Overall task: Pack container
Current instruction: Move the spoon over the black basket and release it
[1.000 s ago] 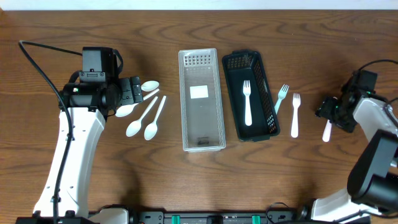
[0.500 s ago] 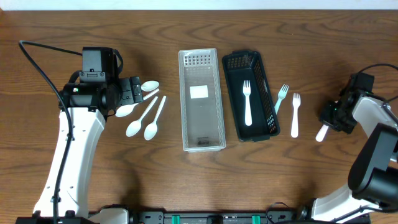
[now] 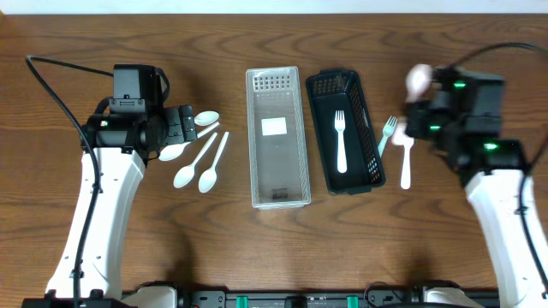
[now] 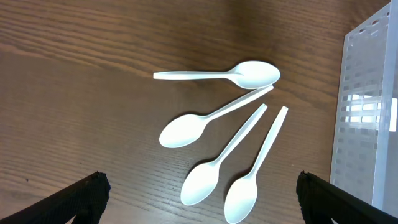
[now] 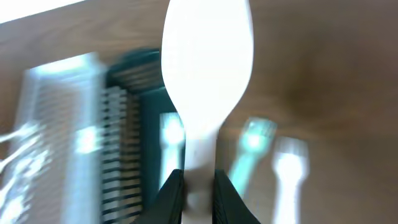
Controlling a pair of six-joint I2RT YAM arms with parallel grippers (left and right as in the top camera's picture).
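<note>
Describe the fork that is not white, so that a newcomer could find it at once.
Start at the black basket, right of the clear tray. Just outside the basket's right wall lie two forks. The pale teal fork is the one nearer the basket, tilted toward it; the white fork beside it lies straight.

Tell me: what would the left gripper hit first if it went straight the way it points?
Most likely the spoons: two bowls lie between the left gripper's open fingers, on the table. Depth is hard to judge.
</note>
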